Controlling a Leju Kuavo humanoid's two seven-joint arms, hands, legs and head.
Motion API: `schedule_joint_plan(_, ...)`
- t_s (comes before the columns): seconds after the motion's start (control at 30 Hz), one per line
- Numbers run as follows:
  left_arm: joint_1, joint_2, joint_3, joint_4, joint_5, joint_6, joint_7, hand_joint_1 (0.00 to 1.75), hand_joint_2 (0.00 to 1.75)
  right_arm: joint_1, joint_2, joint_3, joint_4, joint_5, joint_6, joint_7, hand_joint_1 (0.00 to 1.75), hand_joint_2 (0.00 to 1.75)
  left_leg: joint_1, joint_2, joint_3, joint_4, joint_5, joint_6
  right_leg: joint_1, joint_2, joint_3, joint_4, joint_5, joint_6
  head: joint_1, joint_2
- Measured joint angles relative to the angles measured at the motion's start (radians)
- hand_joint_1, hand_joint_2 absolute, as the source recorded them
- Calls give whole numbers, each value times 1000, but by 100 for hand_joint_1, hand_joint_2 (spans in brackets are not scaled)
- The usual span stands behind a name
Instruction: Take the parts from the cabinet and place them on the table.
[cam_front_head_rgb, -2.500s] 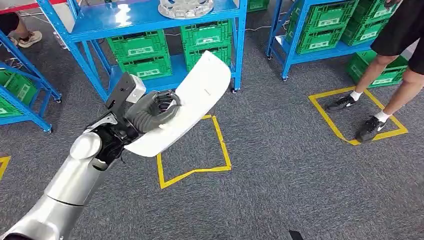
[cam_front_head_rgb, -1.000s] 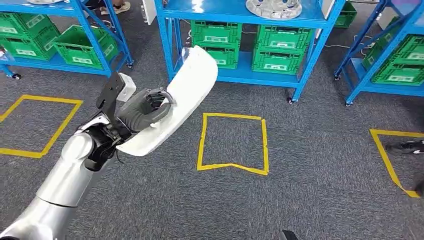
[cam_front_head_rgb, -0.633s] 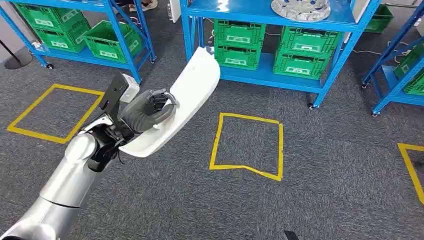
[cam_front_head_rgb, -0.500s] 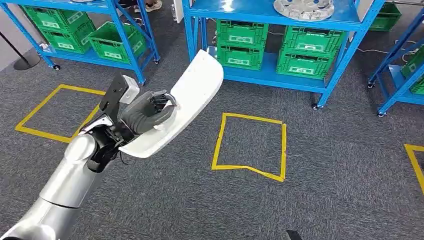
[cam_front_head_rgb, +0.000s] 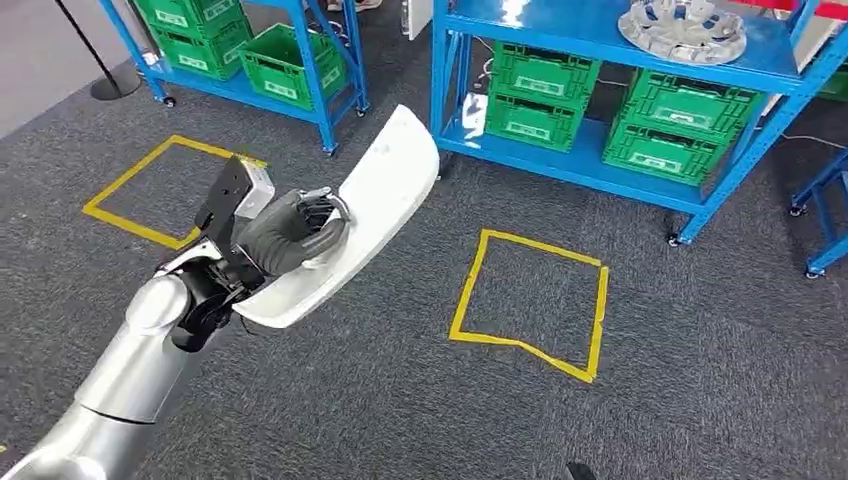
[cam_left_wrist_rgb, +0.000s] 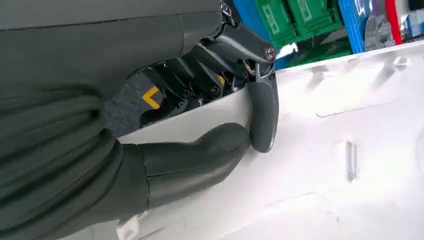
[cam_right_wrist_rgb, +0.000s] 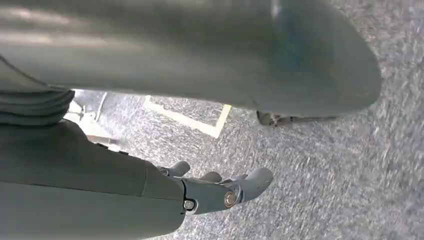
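Ahead of me I see a blue shelving unit (cam_front_head_rgb: 600, 30) with green crates (cam_front_head_rgb: 600, 115) stacked on its lower shelf and a silver wheel-like casting (cam_front_head_rgb: 683, 28) lying on its top shelf. A second blue rack (cam_front_head_rgb: 300, 60) with more green crates stands further to my left, and a black stand pole (cam_front_head_rgb: 95, 60) sits beyond it. On the grey carpet (cam_front_head_rgb: 400, 400) there are yellow tape squares: one (cam_front_head_rgb: 530, 300) just in front of the shelving, another (cam_front_head_rgb: 150, 190) partly behind my arm.

My left hand (cam_front_head_rgb: 290, 235) grips the white panel (cam_front_head_rgb: 370, 215), thumb (cam_left_wrist_rgb: 200, 160) across its inner face and fingers (cam_left_wrist_rgb: 263, 112) hooked over its edge. The panel is long, curved and smooth, held up in the air, slanting toward the shelving.

My right hand (cam_right_wrist_rgb: 220, 192) hangs above the carpet, fingers loosely curled, holding nothing.
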Motion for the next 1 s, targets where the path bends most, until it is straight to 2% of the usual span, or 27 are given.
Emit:
schedule_joint_plan(0.03, 2, -2, 0, 1, 0, -1, -1, 175, 175, 1, 1, 0, 0, 0, -2, 0, 0, 0, 0, -10, -2, 1, 0, 2, 0, 12, -38, 80, -39, 2, 2, 0)
schedule_joint_plan(0.07, 6, -3, -1, 2, 0, -2, -1, 175, 175, 3, 1, 0, 0, 0, -2, 1, 0, 0, -2, -20, -3, 1, 0, 3, 1, 16, -78, 160, -70, 4, 2, 0)
schedule_joint_plan(0.1, 11, -5, -2, 5, 0, -2, -1, 175, 175, 5, 1, 0, 0, 0, -5, 2, 0, 0, -3, -30, -6, 4, 0, 3, 3, 18, -109, 218, -82, 4, 2, 0)
schedule_joint_plan(0.13, 15, -6, -2, 7, -1, -2, 0, 175, 175, 6, 1, 0, 0, -2, -5, 2, 0, 0, -3, -43, -7, 8, 0, 3, 3, 19, -116, 223, -68, 3, 2, 0)
schedule_joint_plan(0.17, 17, -7, -2, 8, -2, -2, 0, 175, 175, 7, 1, 0, 0, -3, -5, 2, 0, 0, -2, -55, -9, 12, -1, 2, 3, 20, -96, 177, -31, 2, 2, 0)
schedule_joint_plan(0.2, 17, -10, -2, 8, -3, -2, 0, 175, 175, 7, 1, 0, 0, -3, -5, 0, 0, 0, -1, -68, -10, 17, -2, 0, 2, 24, -56, 92, 16, 1, 2, 0)
schedule_joint_plan(0.23, 17, -12, -2, 7, -5, -2, -1, 175, 175, 6, 1, 0, 0, -3, -5, -2, 0, 0, 1, -80, -11, 23, -5, -4, -1, 40, -7, -8, 61, -1, 2, 0)
schedule_joint_plan(0.27, 18, -15, -2, 7, -5, -2, -1, 175, 175, 6, 1, 0, 0, -3, -5, -4, 0, 0, 2, -88, -15, 28, -8, -9, -6, 81, 19, -64, 56, -2, 2, 0)
schedule_joint_plan(0.3, 18, -16, -2, 7, -6, -2, -1, 175, 175, 6, 1, 0, 0, -3, -5, -5, 0, 0, -3, -98, -21, 34, -9, -16, 3, 84, 18, -69, 57, -4, 3, 0)
schedule_joint_plan(0.33, 20, -20, -3, 7, -8, -2, -1, 175, 175, 5, 1, 0, 0, -3, -5, -5, 0, 0, -2, -105, -24, 29, -5, -23, 0, 70, 16, -66, 59, -11, 3, 0)
schedule_joint_plan(0.4, 21, -19, -3, 7, -8, -2, -2, 175, 175, 4, 1, 0, 0, -3, -5, -5, 0, 0, 1, -120, -25, 19, 2, -37, 6, 56, 16, -68, 61, -24, 4, 0)
schedule_joint_plan(0.43, 22, -18, -2, 7, -8, -2, -2, 175, 175, 3, 5, 0, 0, -3, -5, -5, 0, 0, 0, -126, -32, 21, 0, -42, -5, 43, 19, -77, 67, -34, 3, 0)
schedule_joint_plan(0.47, 21, -17, -2, 5, -8, -2, -2, 175, 175, 2, 5, 0, 0, -3, -5, -6, 0, 0, -5, -83, -37, 39, -12, -45, -4, 36, 22, -80, 68, -41, 0, 0)
schedule_joint_plan(0.5, 20, -17, -2, 5, -8, -2, -2, 175, 175, 2, 5, 0, 0, -3, -5, -6, 0, 0, -5, -45, -60, 88, -43, -50, -3, 29, 22, -80, 67, -46, -8, 0)
schedule_joint_plan(0.53, 20, -17, -3, 6, -8, -2, -2, 175, 175, 4, 5, 0, 0, -3, -5, -6, 0, 0, -2, -21, -97, 167, -83, -55, -1, 17, 22, -80, 66, -49, -7, 0)
schedule_joint_plan(0.57, 24, -17, -3, 6, -8, -2, -2, 175, 175, 6, 5, 0, 0, -3, -5, -6, 0, 0, 1, -11, -139, 254, -121, -59, 0, 5, 22, -80, 65, -50, -8, 0)
schedule_joint_plan(0.6, 28, -17, -3, 6, -8, -2, -2, 175, 175, 8, 5, 0, 0, -3, -5, -5, 0, 0, 3, -7, -171, 320, -142, -62, 1, -6, 22, -80, 64, -50, -8, 0)
schedule_joint_plan(0.63, 31, -17, -3, 6, -8, -2, -2, 175, 175, 8, 5, 0, 0, -3, -5, -5, 0, 0, 5, -5, -179, 336, -136, -63, 1, -17, 23, -80, 64, -51, -8, 0)
schedule_joint_plan(0.67, 32, -17, -3, 6, -8, -2, -2, 175, 175, 7, 5, 0, 0, -3, -5, -5, 0, 0, 6, -3, -161, 303, -109, -63, 1, -26, 24, -80, 63, -50, -8, 0)
schedule_joint_plan(0.7, 31, -17, -3, 6, -9, -2, -2, 175, 175, 7, 5, 0, 0, -3, -5, -6, 0, 0, 6, 1, -122, 233, -70, -61, 1, -34, 27, -80, 61, -48, -8, 0)
schedule_joint_plan(0.73, 31, -16, -3, 6, -9, -2, -2, 175, 175, 7, 5, 0, 0, -3, -5, -6, 0, 0, 4, 14, -64, 125, -24, -55, 1, -44, 32, -80, 59, -46, -8, 0)
schedule_joint_plan(0.77, 29, -16, -3, 5, -9, -2, -2, 175, 175, 8, 5, 0, 0, -3, -5, -6, 0, 0, 1, 48, -15, 37, 1, -47, 2, -53, 37, -80, 56, -42, -8, 0)
schedule_joint_plan(0.8, 28, -18, -3, 5, -9, -2, -2, 175, 175, 7, 5, 0, 0, -3, -5, -6, 0, 0, -11, 64, -6, 19, -16, -41, 9, -61, 37, -80, 53, -36, -8, 0)
schedule_joint_plan(0.9, 30, -17, -3, 3, -16, 0, 0, 175, 175, 6, 5, 0, 0, -2, -5, -4, 0, 0, -13, 31, -11, 16, -7, -27, 8, -85, 44, -88, 56, -19, -7, 0)
schedule_joint_plan(0.93, 30, -17, -3, 2, -20, 0, 1, 175, 175, 4, 5, -1, 0, -1, -5, -4, 0, 0, -8, 20, -8, 5, -1, -17, 10, -94, 49, -90, 55, -12, -7, 0)
schedule_joint_plan(0.97, 31, -18, -2, -2, -21, 0, 2, 175, 175, 3, 5, 0, 0, 0, -5, -4, 0, 0, -1, 14, -2, -3, 6, -11, 3, -64, 48, -82, 45, -5, -7, 0)
schedule_joint_plan(1.0, 28, -19, -2, -2, -23, 0, 2, 175, 175, 3, 5, 0, 0, 0, -5, -4, 0, 0, 1, 5, -3, -4, 9, -6, 3, -22, 32, -46, 20, -3, -7, 0)
